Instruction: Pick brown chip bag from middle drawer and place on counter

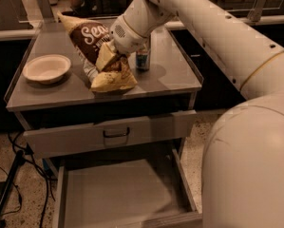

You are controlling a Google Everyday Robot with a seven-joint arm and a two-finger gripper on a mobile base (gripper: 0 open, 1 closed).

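The brown chip bag (pixel 87 39) stands tilted on the counter (pixel 175 77), its pale yellow lower end resting on the steel top. My gripper (pixel 108 58) comes in from the upper right and is shut on the bag's middle, just above that lower end. The middle drawer (pixel 118 194) is pulled out below, and its flat grey floor is bare.
A slim silver-blue can (pixel 142 58) stands just right of the bag, behind my wrist. A white bowl (pixel 46 68) sits at the counter's left. The top drawer front (pixel 113 134) with its handle is slightly out. My arm's large white link fills the lower right.
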